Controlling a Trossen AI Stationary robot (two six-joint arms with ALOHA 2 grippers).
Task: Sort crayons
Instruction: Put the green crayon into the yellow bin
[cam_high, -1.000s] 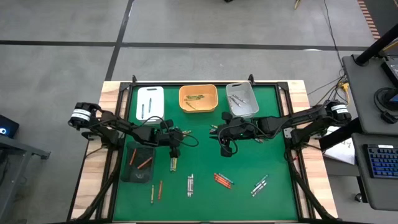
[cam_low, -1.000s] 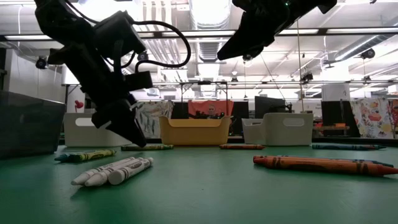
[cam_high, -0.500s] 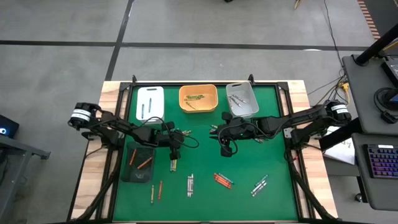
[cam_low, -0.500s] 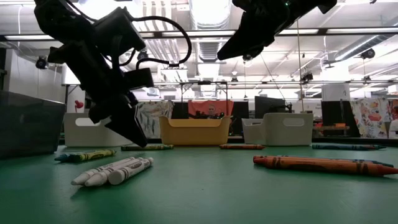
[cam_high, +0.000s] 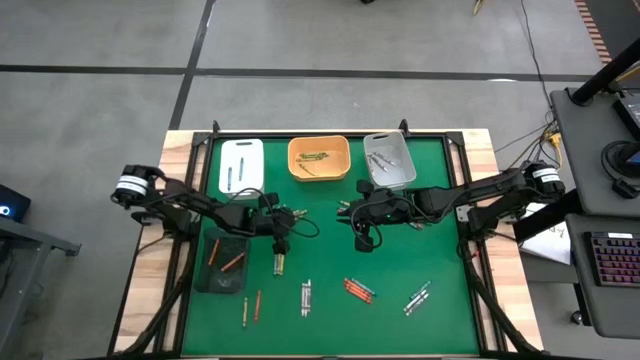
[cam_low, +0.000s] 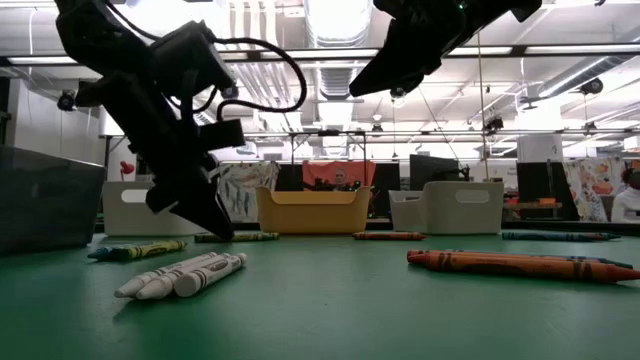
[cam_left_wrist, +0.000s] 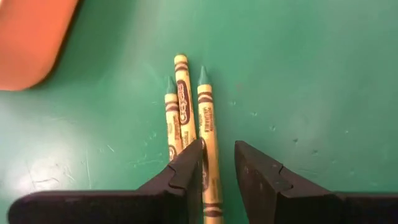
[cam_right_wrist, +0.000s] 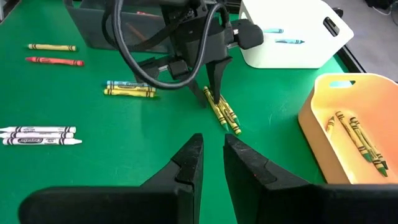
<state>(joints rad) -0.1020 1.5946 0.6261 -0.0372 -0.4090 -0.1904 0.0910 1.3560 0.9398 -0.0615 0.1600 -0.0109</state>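
Since three yellow-olive wax crayons (cam_left_wrist: 186, 118) lie bunched on the green surface (cam_left_wrist: 311, 81), my left pincer (cam_left_wrist: 217, 162) straddles one, fingers spread; right pincer (cam_right_wrist: 211, 155) waits, parted, empty.

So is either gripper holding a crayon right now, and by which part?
Neither. The left gripper stands open astride one of three yellow-olive crayons, not clamped. The right gripper hangs open above the table, empty.

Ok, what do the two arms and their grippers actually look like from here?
Both arms are dark, jointed links with pale round caps at their base joints. Looping black cables run along the left arm. The left gripper and right gripper each have two matte black, wedge-shaped fingers, without visible markings.
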